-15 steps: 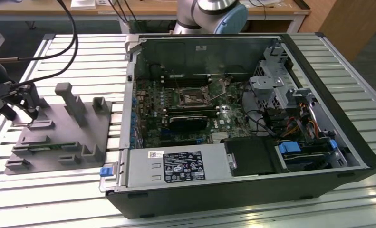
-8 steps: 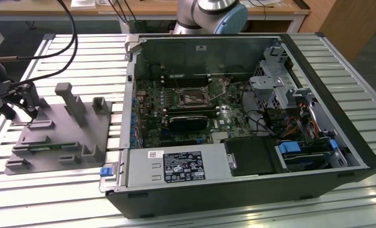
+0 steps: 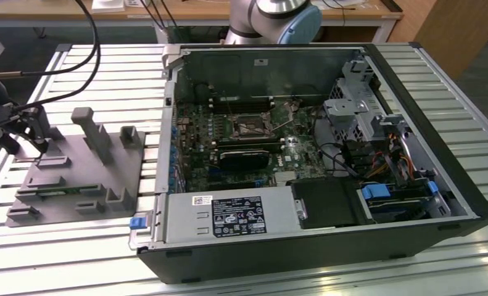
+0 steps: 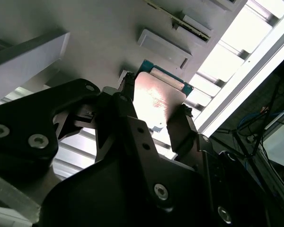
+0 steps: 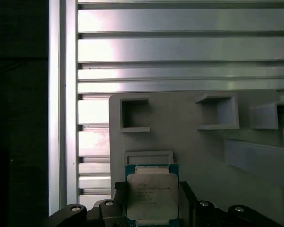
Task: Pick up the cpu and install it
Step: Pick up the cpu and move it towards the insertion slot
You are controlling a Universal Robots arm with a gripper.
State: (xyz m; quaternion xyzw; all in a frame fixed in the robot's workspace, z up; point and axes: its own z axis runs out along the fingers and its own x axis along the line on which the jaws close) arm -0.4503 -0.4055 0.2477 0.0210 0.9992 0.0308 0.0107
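In the exterior view, the gripper [image 3: 38, 143] hangs over the grey tray [image 3: 71, 176] at the exterior view's far left. The arm is cut off by the picture's edge. What sits between the fingers is too small to make out. The open computer case [image 3: 326, 256] stands well apart, on the exterior view's right.

In the second wrist view, two dark fingers [image 4: 128, 111] squeeze the cpu [image 4: 158, 99] from two sides. The gripper body hides its lower part.

In the first wrist view, the cpu's silver top faces the camera and its near edge is cut off. It sits beside a small square frame [image 5: 149, 157] on the tray. It may be lifted a little, but I cannot tell.
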